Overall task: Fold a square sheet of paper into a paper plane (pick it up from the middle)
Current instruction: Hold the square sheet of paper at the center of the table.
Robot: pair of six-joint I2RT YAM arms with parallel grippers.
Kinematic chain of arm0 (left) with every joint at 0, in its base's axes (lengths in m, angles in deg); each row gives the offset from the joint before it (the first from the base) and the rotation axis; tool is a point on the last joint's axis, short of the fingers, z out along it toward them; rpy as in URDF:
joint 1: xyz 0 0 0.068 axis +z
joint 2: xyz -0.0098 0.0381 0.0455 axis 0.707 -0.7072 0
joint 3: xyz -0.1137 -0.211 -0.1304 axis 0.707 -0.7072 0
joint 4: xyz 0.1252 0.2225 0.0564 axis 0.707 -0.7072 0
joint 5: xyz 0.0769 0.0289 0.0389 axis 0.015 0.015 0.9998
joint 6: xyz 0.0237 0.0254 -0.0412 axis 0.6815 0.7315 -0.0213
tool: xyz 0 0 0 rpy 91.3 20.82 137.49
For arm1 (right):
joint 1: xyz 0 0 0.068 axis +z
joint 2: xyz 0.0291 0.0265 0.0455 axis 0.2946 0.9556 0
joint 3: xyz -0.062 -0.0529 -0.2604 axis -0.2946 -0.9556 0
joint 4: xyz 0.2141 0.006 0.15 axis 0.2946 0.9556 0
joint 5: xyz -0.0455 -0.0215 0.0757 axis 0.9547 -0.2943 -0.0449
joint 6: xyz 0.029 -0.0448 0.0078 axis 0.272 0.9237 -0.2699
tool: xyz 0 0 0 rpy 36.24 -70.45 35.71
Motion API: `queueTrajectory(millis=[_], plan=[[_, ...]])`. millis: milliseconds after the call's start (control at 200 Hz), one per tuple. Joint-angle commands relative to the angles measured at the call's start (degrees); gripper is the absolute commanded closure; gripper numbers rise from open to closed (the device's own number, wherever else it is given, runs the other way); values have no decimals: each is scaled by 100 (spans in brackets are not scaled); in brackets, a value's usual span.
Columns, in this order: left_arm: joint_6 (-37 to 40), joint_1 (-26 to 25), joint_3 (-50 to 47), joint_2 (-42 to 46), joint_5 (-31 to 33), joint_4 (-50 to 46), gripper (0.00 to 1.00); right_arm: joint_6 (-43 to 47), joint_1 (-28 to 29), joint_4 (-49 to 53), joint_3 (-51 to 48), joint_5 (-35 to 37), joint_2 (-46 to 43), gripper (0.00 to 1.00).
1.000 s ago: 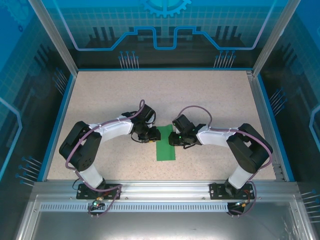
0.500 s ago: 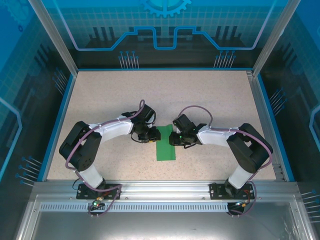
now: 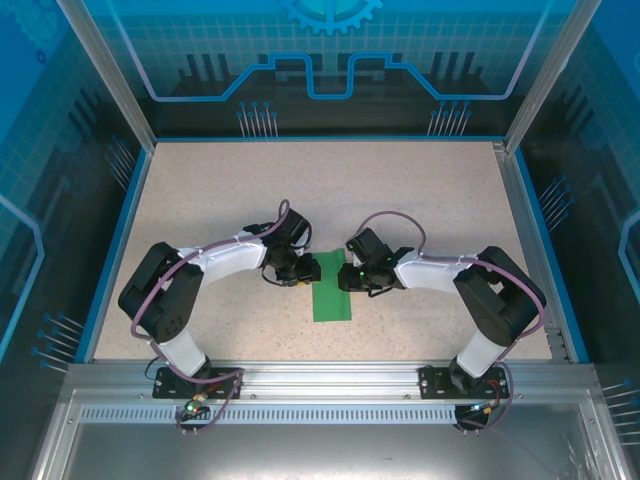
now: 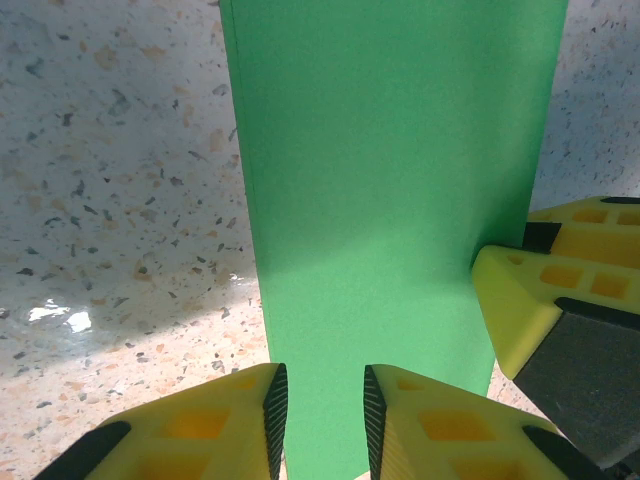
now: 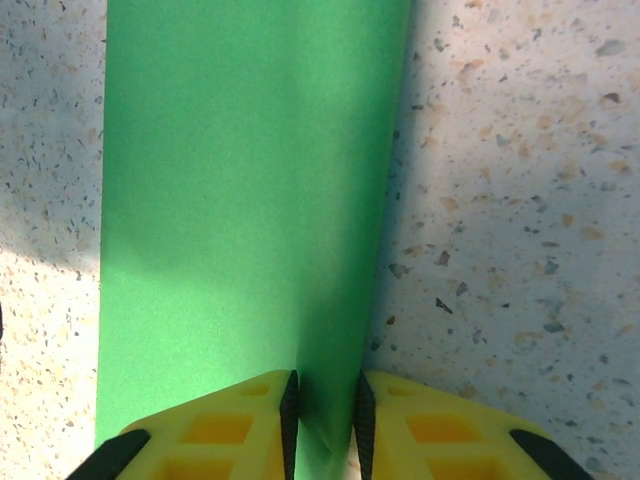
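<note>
The square sheet of paper (image 3: 332,297) lies on the table as a green rectangle folded in half, long side running towards me. My left gripper (image 3: 302,272) reaches its far end from the left. In the left wrist view this gripper (image 4: 320,412) is open, its pads apart over the flat paper (image 4: 390,180). From the right, my right gripper (image 3: 346,277) meets the same far end. In the right wrist view it (image 5: 323,415) stands narrow on the paper's (image 5: 240,180) right edge, which rises darker and slightly wrinkled between the pads.
The speckled table (image 3: 220,190) is ringed by a blue rim (image 3: 110,240) and clear walls. A yellow finger (image 4: 520,300) of the right gripper shows at the paper's edge in the left wrist view, close to my left fingers.
The right wrist has not shifted. The paper and the left arm lie as before.
</note>
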Motion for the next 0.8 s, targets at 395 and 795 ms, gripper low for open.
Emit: queueTrajectory(millis=[395, 795], plan=[[-12, -36, 141, -164, -146, 65, 71, 61, 20, 190, 71, 13, 155, 74], [-145, -113, 206, -465, -330, 350, 75, 28, 46, 194, 92, 17, 180, 74]])
